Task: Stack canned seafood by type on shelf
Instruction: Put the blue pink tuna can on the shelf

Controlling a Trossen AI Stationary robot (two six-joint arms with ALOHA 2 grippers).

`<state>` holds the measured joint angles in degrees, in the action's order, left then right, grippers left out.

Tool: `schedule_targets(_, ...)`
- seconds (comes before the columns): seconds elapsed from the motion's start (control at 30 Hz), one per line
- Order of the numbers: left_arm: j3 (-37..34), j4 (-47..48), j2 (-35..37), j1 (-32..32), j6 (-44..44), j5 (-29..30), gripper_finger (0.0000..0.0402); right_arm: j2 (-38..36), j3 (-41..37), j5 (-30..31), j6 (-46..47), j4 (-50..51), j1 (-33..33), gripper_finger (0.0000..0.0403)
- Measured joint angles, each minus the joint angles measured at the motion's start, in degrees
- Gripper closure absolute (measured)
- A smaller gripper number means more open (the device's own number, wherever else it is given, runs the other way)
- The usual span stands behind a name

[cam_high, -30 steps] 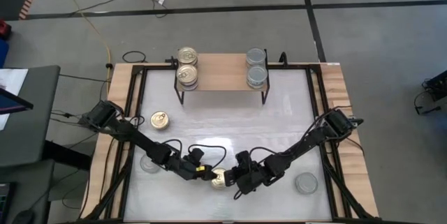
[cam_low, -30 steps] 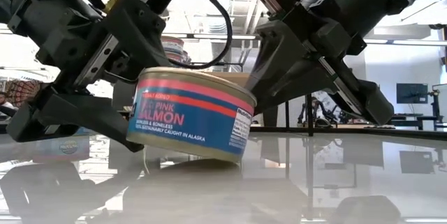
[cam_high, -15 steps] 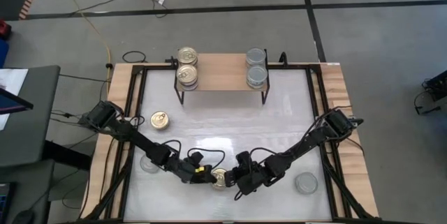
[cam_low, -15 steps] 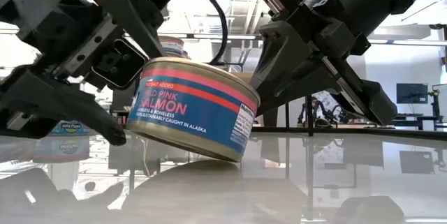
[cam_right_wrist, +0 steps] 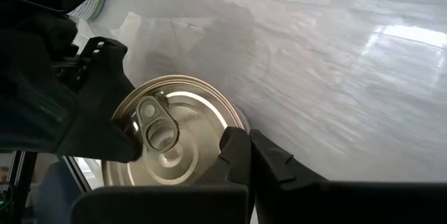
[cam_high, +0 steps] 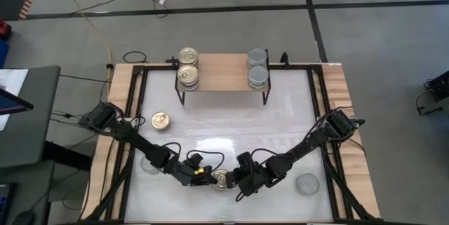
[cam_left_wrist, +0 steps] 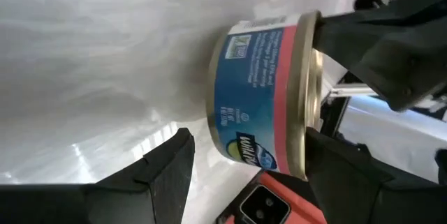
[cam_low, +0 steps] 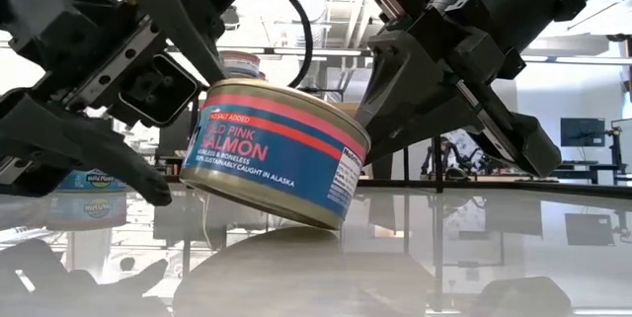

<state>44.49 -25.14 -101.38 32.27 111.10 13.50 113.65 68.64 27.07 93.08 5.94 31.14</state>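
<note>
Near the front edge of a white tabletop (cam_high: 280, 123), two dark robot arms meet over one short round tin with a blue and red salmon label and a gold pull-tab lid (cam_low: 276, 154). The tin is tilted, one side lifted off the surface. The left gripper (cam_high: 201, 176) has its fingers spread about halfway on either side of the tin, and its dark fingertips (cam_left_wrist: 164, 172) straddle the label; whether they press the tin cannot be told. The right gripper (cam_high: 235, 179) has its fingers drawn together, their tips resting at the rim of the gold lid (cam_right_wrist: 164, 130). At the far side of the table stands a low light-wood shelf on thin black legs (cam_high: 223, 74). On its left end are two stacks of gold-lidded tins (cam_high: 188, 67); on its right end are two stacks of silver-lidded tins (cam_high: 257, 67). A single gold-lidded tin (cam_high: 161, 120) sits on the table near the left arm. One silver-lidded tin (cam_high: 307, 183) lies near the right arm, and another (cam_high: 149, 164) lies partly under the left arm.
</note>
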Motion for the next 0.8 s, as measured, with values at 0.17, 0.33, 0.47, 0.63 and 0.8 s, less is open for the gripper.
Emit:
schedule_targets(0.17,0.0,0.2,0.0,0.7,1.4,2.3,0.0152,0.0,0.0,0.0,-0.1,0.1,0.0,0.0381)
schedule_targets(0.33,0.0,-1.8,0.0,0.7,1.4,4.3,0.0152,0.0,0.0,0.0,-0.2,0.0,0.1,0.0380)
schedule_targets(0.47,0.0,-2.4,0.0,0.7,1.5,4.7,0.0152,0.0,0.0,0.0,-0.1,0.0,0.3,0.0380)
schedule_targets(0.63,0.0,-1.2,0.0,1.0,2.6,4.8,0.0152,0.0,0.0,0.0,-0.1,-0.2,0.3,0.0379)
schedule_targets(0.8,0.0,0.2,0.0,1.7,3.7,4.8,0.0152,0.0,0.0,0.0,-0.1,-0.4,0.3,0.0379)
